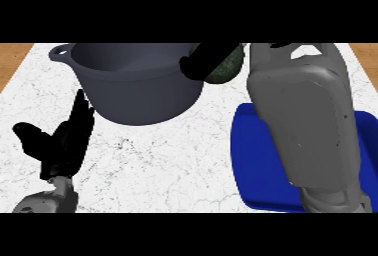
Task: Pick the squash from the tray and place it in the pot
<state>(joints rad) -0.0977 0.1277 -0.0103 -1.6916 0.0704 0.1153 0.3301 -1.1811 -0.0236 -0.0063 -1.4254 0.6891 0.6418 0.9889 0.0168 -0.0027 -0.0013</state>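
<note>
You had the right hand (201, 62) raised at the pot's (136, 82) right rim, its black fingers curled round the dark green squash (227, 67), which sat just beside the rim's outer edge, clear of the blue tray (258, 165). Your grey right forearm crossed over the tray and hid much of it, and the pot stood on the white marbled counter (162, 165). Your left hand (63, 137) rested at the lower left, fingers straight and together, thumb spread aside, holding nothing.
</note>
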